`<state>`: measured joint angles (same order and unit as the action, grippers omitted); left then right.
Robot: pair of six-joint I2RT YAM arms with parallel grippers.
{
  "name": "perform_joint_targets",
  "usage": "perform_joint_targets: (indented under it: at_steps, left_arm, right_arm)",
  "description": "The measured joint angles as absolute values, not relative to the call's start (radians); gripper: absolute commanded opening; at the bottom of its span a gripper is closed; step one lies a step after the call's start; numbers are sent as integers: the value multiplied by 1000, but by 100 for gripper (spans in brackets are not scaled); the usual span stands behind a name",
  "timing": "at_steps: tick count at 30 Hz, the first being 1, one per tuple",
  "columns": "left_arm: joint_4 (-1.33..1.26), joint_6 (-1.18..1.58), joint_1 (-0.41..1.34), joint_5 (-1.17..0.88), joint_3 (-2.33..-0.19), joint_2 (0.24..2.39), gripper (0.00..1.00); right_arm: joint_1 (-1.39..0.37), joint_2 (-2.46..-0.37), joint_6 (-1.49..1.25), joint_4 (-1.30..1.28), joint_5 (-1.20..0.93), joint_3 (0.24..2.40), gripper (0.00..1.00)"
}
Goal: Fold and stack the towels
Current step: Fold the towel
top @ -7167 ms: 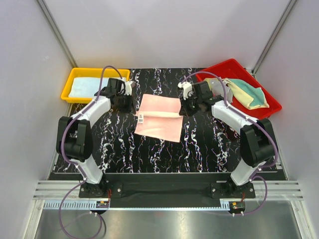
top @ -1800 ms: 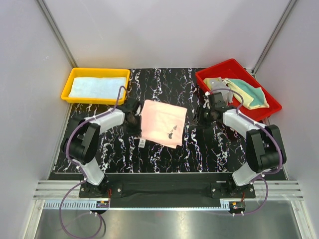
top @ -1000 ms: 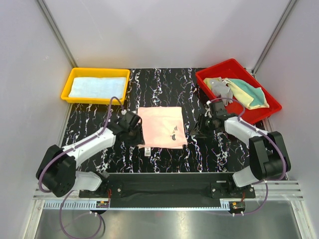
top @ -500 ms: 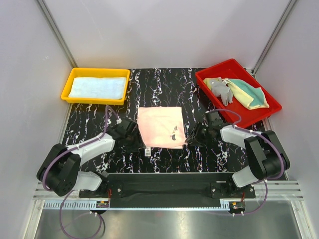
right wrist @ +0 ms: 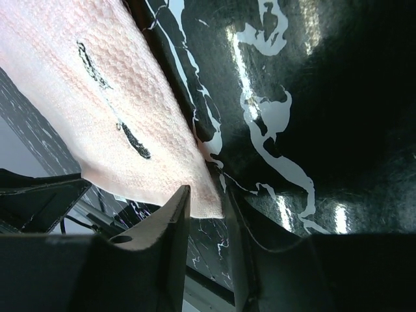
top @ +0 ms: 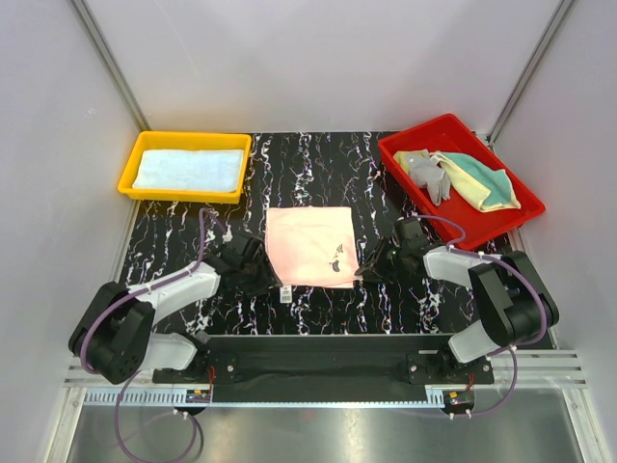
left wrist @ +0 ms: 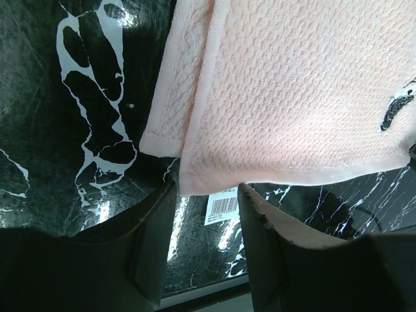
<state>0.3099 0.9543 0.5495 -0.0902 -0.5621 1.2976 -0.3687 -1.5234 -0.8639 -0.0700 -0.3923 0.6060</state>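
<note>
pink towel folded flat at centre, dark mark near its 4 o'clock corner; light blue towel flat in yellow tray at 10 o'clock; yellow towel, teal towel, grey towel bunched in red tray at 2 o'clock
</note>
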Motion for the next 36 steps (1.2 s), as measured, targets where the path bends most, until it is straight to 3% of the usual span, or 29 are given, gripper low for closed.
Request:
perform_joint_targets:
  at_steps: [16,26,36]
  left_arm:
    - [331,1030,519,-69,-512,1181,55]
    - [278,1079,469,-113,-468,1194,51]
    - [251,1102,469,-130,-468,1221,39]
  right_arm:
    - [-372,-1538,-869,-29,-393,601,32]
    - [-373,-1543,-869,-20,-399,601,32]
    - [-373,-1557,-869,23,-413,595,32]
